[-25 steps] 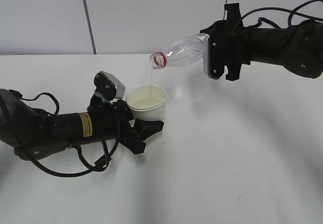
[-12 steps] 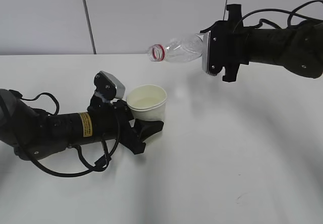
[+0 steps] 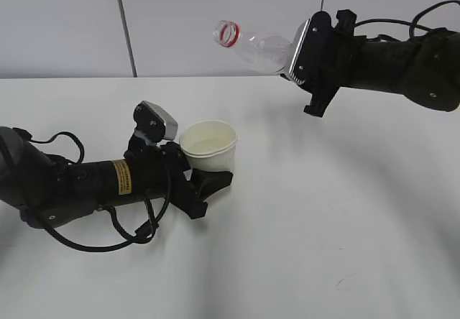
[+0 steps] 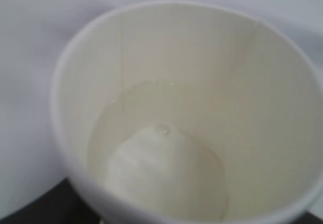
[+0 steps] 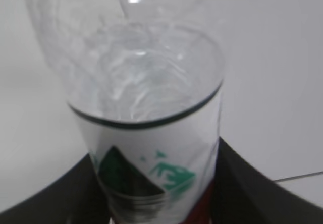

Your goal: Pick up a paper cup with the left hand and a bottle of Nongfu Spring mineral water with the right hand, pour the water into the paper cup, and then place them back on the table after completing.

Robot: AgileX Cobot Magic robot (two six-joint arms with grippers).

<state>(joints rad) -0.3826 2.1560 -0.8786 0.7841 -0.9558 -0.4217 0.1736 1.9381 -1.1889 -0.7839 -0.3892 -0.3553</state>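
The white paper cup [image 3: 209,148] stands upright at table height, held by my left gripper [image 3: 205,182], the arm with the yellow sticker. In the left wrist view the cup [image 4: 282,113] fills the frame, with clear water [image 4: 166,168] in its bottom. My right gripper [image 3: 305,57] is shut on the clear Nongfu Spring bottle [image 3: 259,46], held high at the upper right. The bottle is uncapped, and its red-ringed neck [image 3: 228,33] points up and left, well above the cup. No stream runs. In the right wrist view the bottle's label [image 5: 156,171] sits between the black fingers [image 5: 237,178].
The white table [image 3: 323,225] spreads all around. A pale wall with a vertical seam [image 3: 123,24] stands behind. Black cables [image 3: 108,240] loop beside the left arm.
The right gripper has tilted the bottle's mouth upward; the stream seen a second ago has stopped. The cup and left arm have not moved.
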